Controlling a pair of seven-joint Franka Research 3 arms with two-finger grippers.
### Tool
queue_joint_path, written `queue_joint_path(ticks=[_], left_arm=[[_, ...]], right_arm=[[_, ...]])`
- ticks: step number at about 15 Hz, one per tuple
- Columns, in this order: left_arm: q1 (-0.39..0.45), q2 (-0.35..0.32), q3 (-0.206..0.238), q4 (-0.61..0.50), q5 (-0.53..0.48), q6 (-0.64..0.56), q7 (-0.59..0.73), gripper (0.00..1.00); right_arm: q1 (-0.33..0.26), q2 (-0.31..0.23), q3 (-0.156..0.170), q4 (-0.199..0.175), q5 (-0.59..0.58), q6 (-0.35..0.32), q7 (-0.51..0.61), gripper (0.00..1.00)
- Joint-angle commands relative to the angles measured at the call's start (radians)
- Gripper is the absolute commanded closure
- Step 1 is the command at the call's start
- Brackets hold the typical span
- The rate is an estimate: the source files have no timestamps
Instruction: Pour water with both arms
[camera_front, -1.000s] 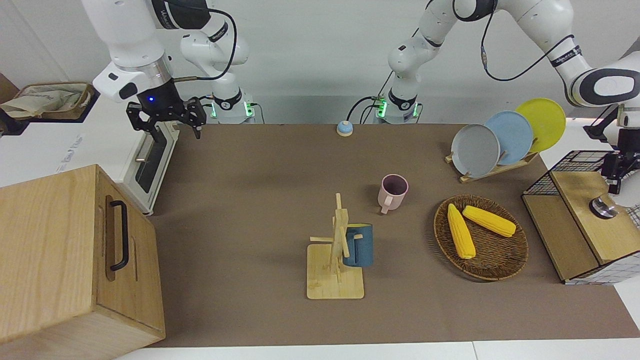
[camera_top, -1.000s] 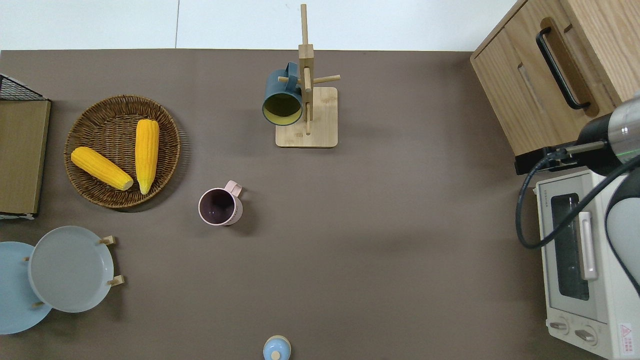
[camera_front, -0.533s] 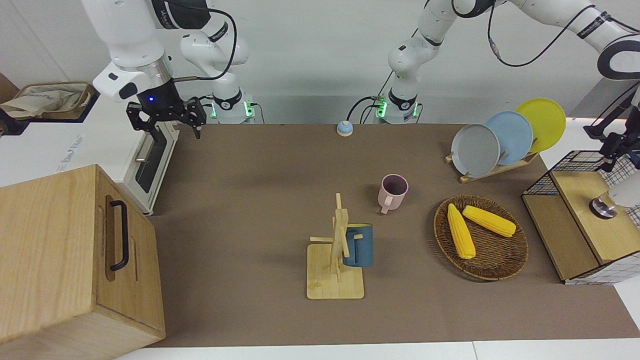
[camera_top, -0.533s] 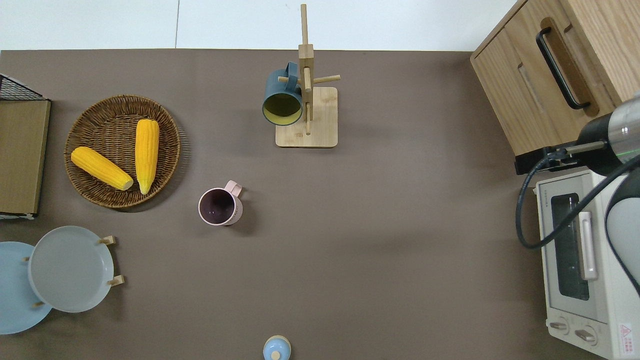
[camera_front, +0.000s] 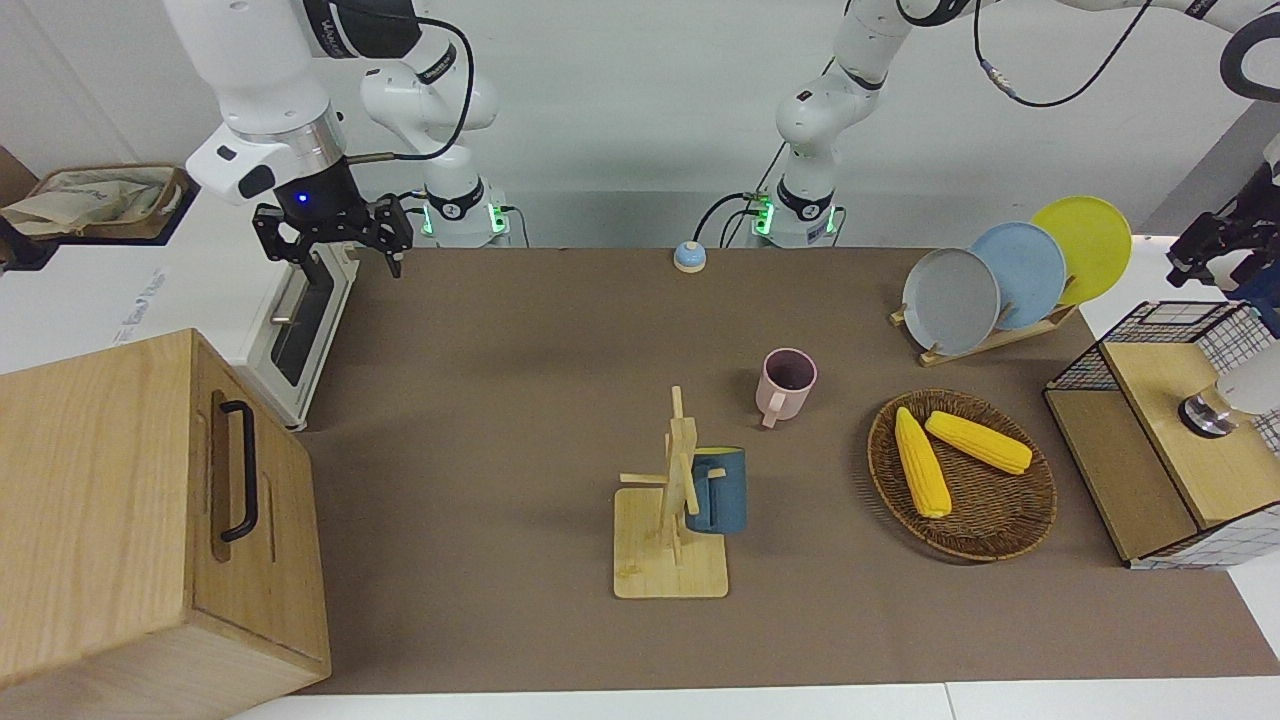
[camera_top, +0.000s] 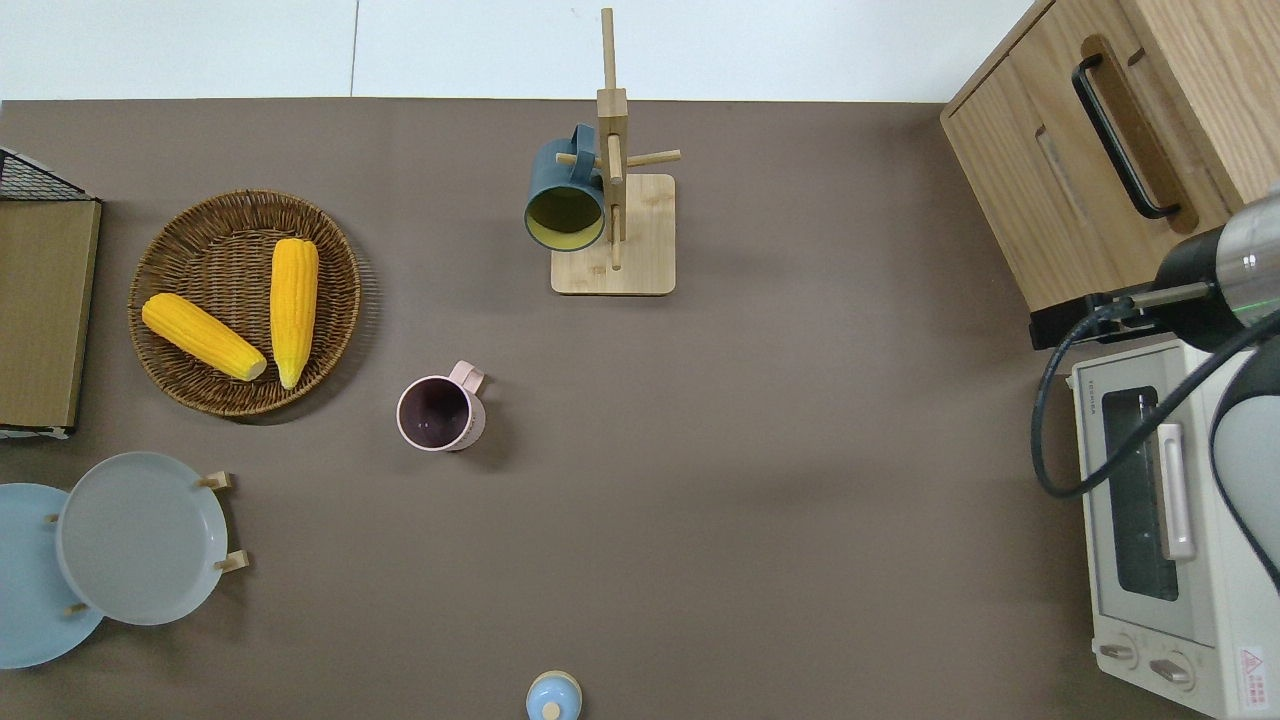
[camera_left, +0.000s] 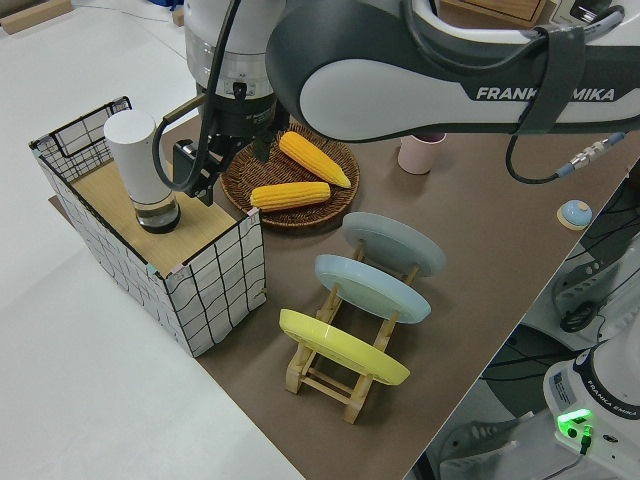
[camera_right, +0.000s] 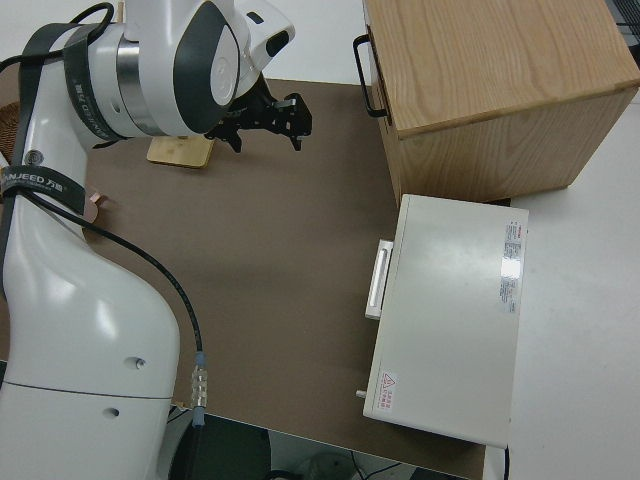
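1. The left claw (camera_left: 215, 160) hangs in the air at the left arm's end of the table, just beside the white bottle (camera_left: 145, 168) that stands on the wooden top of the wire crate (camera_left: 210, 275); its fingers stand apart and hold nothing (in the front view only its edge shows, at the frame's border).
2. The right claw (camera_front: 335, 240) hangs with its fingers spread wide and empty, at the right arm's end of the table, at the corner of the white toaster oven (camera_front: 300, 330) farthest from the robots.
3. The left arm (camera_left: 420, 70) stretches out over the plate rack and the corn basket; the right arm (camera_front: 270, 90) stands tall above the oven.
4. A pink mug (camera_front: 787, 385) stands upright near the middle of the table, its handle turned away from the robots.
5. Farther from the robots, a blue mug (camera_front: 716, 490) hangs on a wooden mug tree (camera_front: 672, 520).
6. Toward the left arm's end lie a woven basket (camera_front: 1000, 530) with two corn cobs (camera_front: 922, 462), and a rack of three plates (camera_front: 1000, 275).
7. A wooden cabinet (camera_front: 140, 520) fills the table corner beside the oven, farther from the robots.
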Motion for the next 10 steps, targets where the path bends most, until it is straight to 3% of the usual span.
queue_joint_path(ticks=[1,8,10], left_arm=[[-0.090,-0.041,0.000,0.006,0.072,-0.066,-0.096,0.00],[-0.251,-0.073,0.000,0.001,0.101,-0.166,-0.136,0.00],[-0.302,-0.074,0.002,-0.002,0.095,-0.191,-0.200,0.00]], right_arm=[[-0.005,0.000,0.001,0.010,0.021,-0.014,-0.020,0.013],[-0.005,0.000,0.001,0.010,0.021,-0.014,-0.020,0.013],[-0.005,0.000,0.001,0.010,0.021,-0.014,-0.020,0.013]])
